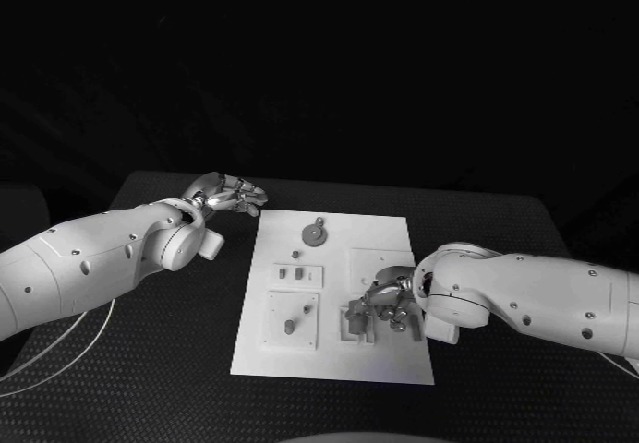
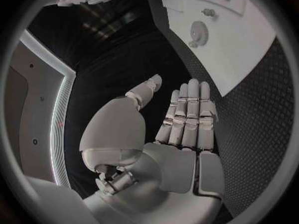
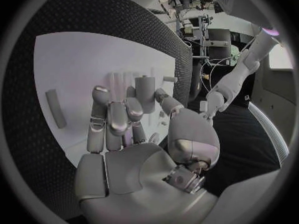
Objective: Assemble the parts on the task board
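The task board [image 1: 333, 305] lies mid-desk [image 1: 160, 369] with small parts [image 1: 291, 326] loose in its recesses and a gear [image 1: 314, 233] at its far end, so assembly looks barely begun. The right robot hand [image 1: 382, 306] curls over parts near the board's right edge; whether it grips one I cannot tell. The left robot hand [image 1: 229, 196] hovers empty, fingers straight, beside the far-left corner.

The right hand [image 1: 382, 305] hides parts beneath it (grip unclear).

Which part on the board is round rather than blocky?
The gear-like disc at the far end of the task board; the other parts are small blocks or pegs.
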